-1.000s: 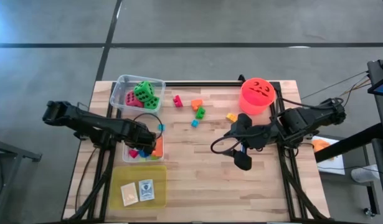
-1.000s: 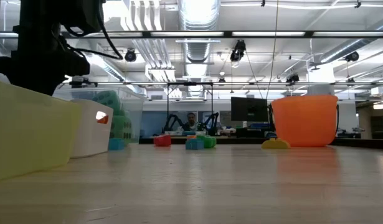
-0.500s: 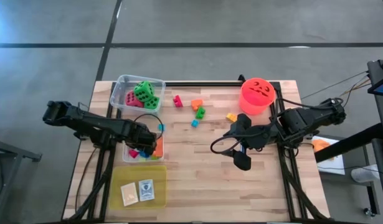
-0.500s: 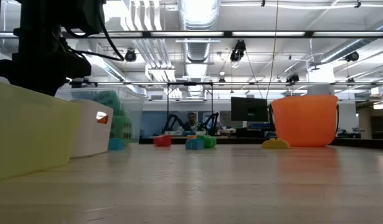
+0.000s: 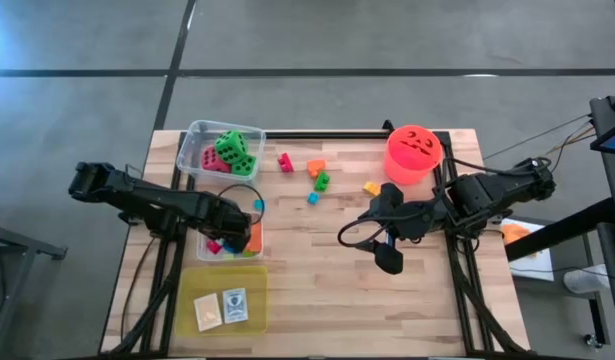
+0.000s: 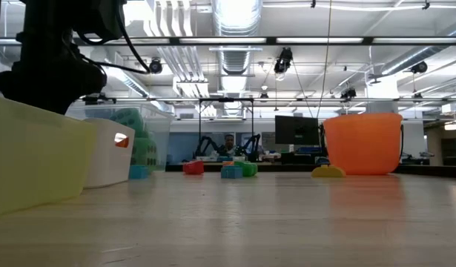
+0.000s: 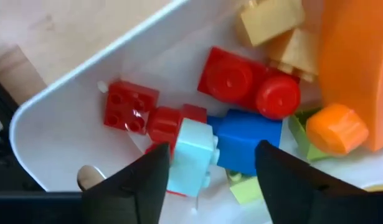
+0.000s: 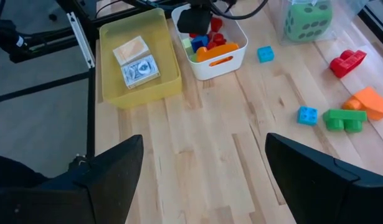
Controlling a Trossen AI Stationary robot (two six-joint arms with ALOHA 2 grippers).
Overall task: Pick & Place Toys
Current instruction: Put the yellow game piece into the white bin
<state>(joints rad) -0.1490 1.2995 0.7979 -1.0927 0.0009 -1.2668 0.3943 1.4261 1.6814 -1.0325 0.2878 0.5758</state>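
Both claws are standing parted: the left claw is releasing a pale blue block into the white bin, risking snagging neighbouring blocks while lifting; the right claw is hovering empty above the worktop.

open tool, blocks, white bin

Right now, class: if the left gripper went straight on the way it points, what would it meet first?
The left gripper points into the white tub. It would probably meet the light-blue block first, right ahead between its fingers, though depth is unclear.
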